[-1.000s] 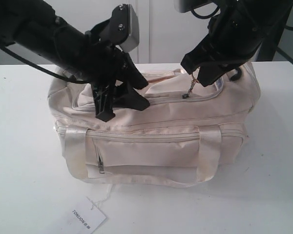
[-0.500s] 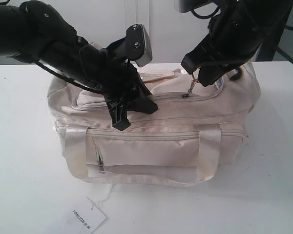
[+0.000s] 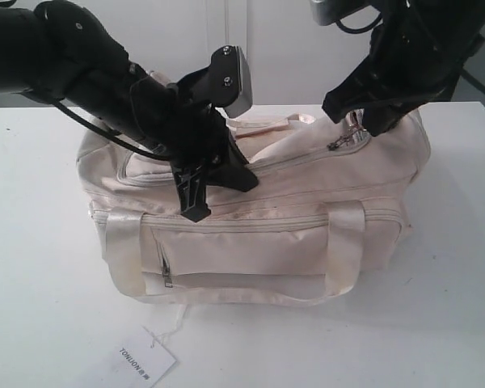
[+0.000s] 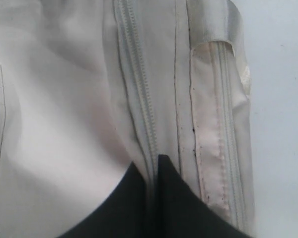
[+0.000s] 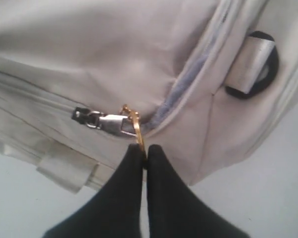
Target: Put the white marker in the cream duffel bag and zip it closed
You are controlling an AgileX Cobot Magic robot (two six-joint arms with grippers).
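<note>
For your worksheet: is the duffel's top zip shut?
Partway: the zip slider sits short of the track's end, right gripper pinching its gold keychain.

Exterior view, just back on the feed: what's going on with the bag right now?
Both arms are on the cream duffel bag. The right gripper is shut on the gold keychain clipped to the top zipper pull, toward the bag's right end. The left gripper is pinched on the fabric along the top zipper seam, holding the bag. The white marker is not in view, and how far the zip is closed is hard to tell. A paper tag lies on the table.
</note>
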